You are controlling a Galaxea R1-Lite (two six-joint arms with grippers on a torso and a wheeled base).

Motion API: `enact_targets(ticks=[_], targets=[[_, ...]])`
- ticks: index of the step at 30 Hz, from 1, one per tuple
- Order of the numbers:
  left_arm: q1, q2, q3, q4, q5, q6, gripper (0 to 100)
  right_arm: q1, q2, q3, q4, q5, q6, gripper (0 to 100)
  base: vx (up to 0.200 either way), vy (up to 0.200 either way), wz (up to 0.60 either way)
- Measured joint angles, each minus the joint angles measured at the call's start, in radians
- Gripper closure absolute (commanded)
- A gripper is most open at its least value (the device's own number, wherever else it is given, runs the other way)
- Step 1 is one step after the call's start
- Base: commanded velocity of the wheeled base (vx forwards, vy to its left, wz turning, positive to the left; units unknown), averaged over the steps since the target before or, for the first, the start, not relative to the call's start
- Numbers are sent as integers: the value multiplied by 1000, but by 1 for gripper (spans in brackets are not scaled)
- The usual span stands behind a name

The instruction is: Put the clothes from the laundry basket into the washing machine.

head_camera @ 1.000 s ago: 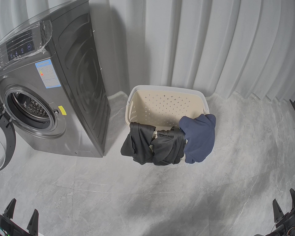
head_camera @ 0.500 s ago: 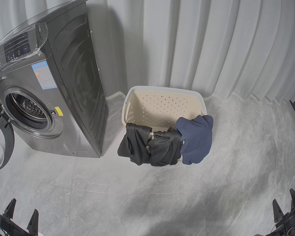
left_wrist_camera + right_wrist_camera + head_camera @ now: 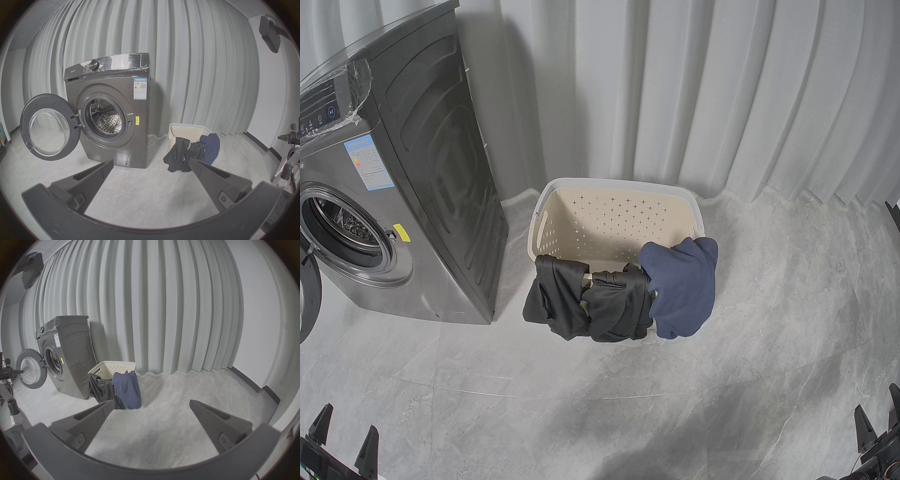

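In the head view the left edge cuts the washing machine (image 3: 419, 187), taking away most of its door (image 3: 307, 300) and part of its control panel (image 3: 319, 112). The bottom corners cut the left gripper (image 3: 345, 431) and the right gripper (image 3: 876, 403), but their fingers and part of their bodies still show. The black clothes (image 3: 587, 300) and the navy garment (image 3: 681, 287) draped over the laundry basket (image 3: 612, 187) hide its near wall. Whether the black cloth is one piece or several cannot be told. The machine's label (image 3: 369, 162) is too small to read.
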Motion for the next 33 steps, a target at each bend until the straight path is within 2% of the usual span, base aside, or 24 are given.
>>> enact_targets(ticks=[12, 22, 26, 27, 33], targets=[[0, 0, 0, 0, 0, -1, 0, -1, 0, 0, -1, 4, 0, 0, 200, 0, 0], [0, 0, 0, 0, 0, -1, 0, -1, 3, -25, -19, 7, -1, 0, 0, 0, 0], [0, 0, 0, 0, 0, -1, 0, 2, 43, -101, -17, 31, 1, 0, 0, 0, 0], [0, 0, 0, 0, 0, -1, 0, 4, 80, -122, -16, 48, 4, 0, 0, 0, 0], [0, 0, 0, 0, 0, -1, 0, 7, 273, -167, -45, 98, 16, 0, 0, 0, 0]])
